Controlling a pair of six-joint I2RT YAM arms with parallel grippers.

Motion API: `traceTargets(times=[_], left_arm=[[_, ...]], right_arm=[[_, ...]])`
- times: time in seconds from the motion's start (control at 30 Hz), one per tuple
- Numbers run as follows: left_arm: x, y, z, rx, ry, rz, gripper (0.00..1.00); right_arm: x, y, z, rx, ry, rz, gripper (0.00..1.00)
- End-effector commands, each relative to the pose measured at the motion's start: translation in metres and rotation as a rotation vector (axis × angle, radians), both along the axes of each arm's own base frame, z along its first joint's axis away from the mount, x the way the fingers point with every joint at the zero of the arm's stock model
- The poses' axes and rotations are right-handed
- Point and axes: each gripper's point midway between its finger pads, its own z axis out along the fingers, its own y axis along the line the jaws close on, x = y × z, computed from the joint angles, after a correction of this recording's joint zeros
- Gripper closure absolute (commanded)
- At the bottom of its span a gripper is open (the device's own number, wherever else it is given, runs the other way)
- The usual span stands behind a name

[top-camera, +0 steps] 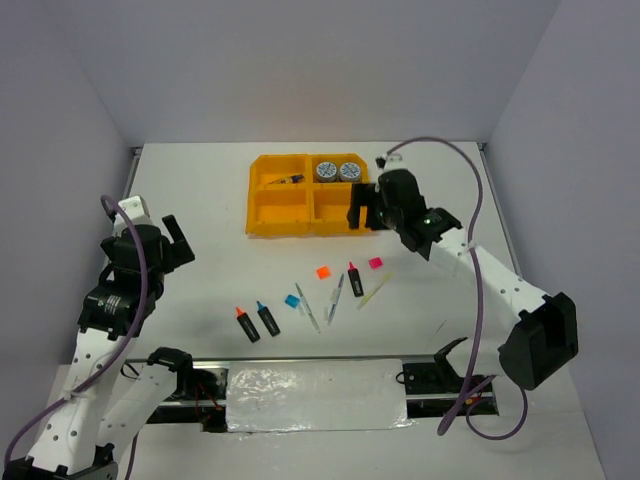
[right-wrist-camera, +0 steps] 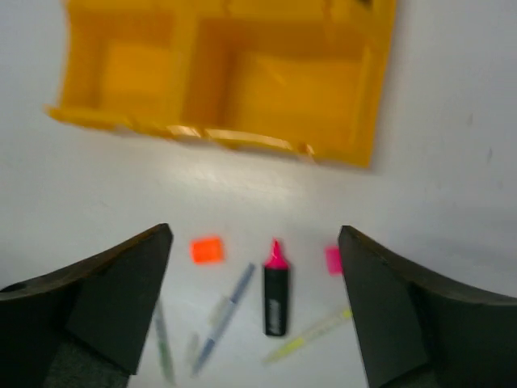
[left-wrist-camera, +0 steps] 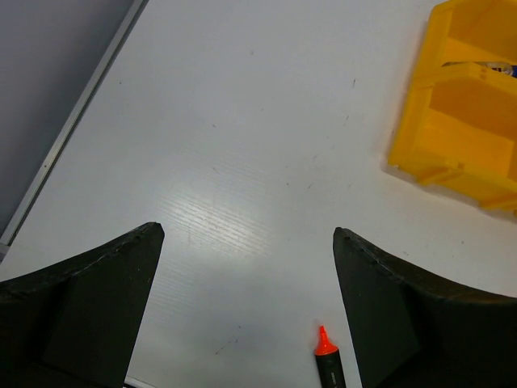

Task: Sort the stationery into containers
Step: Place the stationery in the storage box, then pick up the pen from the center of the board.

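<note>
A white table (top-camera: 200,200) carried an orange-yellow tray (top-camera: 262,190) of four compartments, with two tape rolls (top-camera: 337,171) in its far right one. The right gripper (right-wrist-camera: 254,234), spread wide and empty, hung by the tray's near right corner, with the tray ahead of it. The left gripper (left-wrist-camera: 247,229), also wide and empty, sat well off to the left with an orange-capped highlighter (left-wrist-camera: 327,360) beside its right finger. A pink-capped highlighter (right-wrist-camera: 275,287) lay below the right claw, centred between its fingers, long axis crossing their closing line, cap towards the tray; the right arm looked nearer. Close around it were a thin grey pen (right-wrist-camera: 229,305) to the left, a pale yellow pen (right-wrist-camera: 311,335) to the right, an orange square (right-wrist-camera: 207,249) and a pink square (right-wrist-camera: 333,259), which descending fingers might nudge.
</note>
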Motion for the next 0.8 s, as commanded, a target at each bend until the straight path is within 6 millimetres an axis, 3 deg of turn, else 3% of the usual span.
traceTargets(times=[0.0,0.03,0.13,0.57,0.77], left_arm=[[-0.001,0.005,0.013,-0.008,-0.055,0.032,0.01],[-0.001,0.005,0.013,-0.008,-0.057,0.032,0.01],[-0.002,0.004,0.014,-0.010,-0.063,0.024,0.01],[0.000,0.001,0.012,-0.011,-0.056,0.000,0.01],[0.002,-0.002,0.012,-0.013,-0.056,-0.014,0.01]], right_arm=[[-0.037,-0.012,-0.059,-0.081,0.157,0.027,0.15],[-0.044,-0.015,-0.077,-0.103,0.193,0.031,0.18],[-0.051,-0.016,-0.107,-0.159,0.269,0.027,0.36],[-0.075,0.017,-0.162,-0.242,0.392,0.108,0.41],[-0.082,0.013,-0.187,-0.282,0.437,0.101,0.42]])
